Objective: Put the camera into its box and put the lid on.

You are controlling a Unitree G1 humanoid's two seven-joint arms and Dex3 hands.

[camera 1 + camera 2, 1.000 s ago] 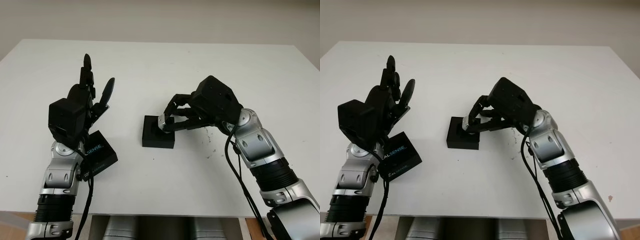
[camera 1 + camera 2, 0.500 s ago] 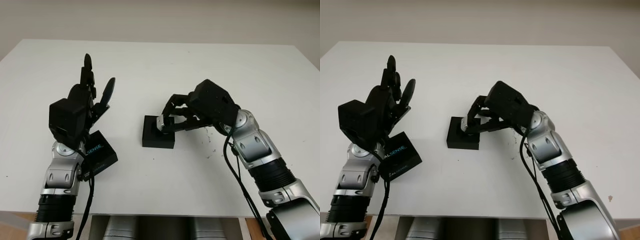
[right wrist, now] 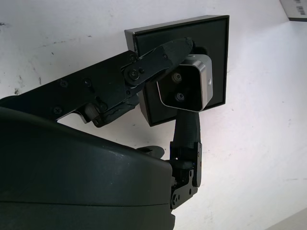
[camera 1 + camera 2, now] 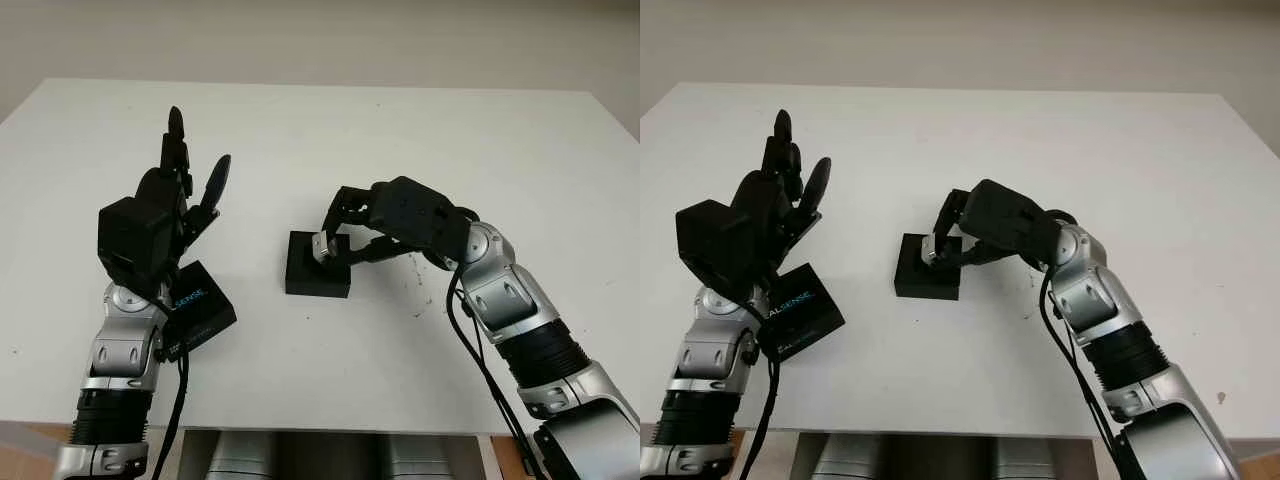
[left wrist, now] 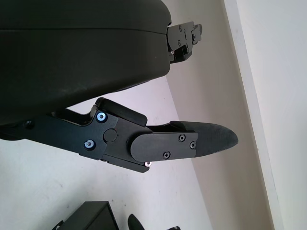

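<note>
A black box (image 4: 316, 276) sits open at the middle of the white table (image 4: 330, 130). My right hand (image 4: 340, 232) hovers just above it, shut on the small silver camera (image 4: 322, 246). In the right wrist view the camera (image 3: 184, 89) hangs over the box's black inside (image 3: 216, 57), pinched between two fingers (image 3: 163, 55). The black lid (image 4: 196, 308) with white lettering lies flat at the left, partly under my left hand (image 4: 170, 200). That hand is raised above the table, open and holding nothing.
The table's far half and right side are bare white. Its front edge (image 4: 330, 432) runs along the bottom, with grey robot parts below it. A few small dark specks mark the surface right of the box.
My right hand has turned a little, keeping the camera at the same height over the box. The left hand and the lid have stayed put.
</note>
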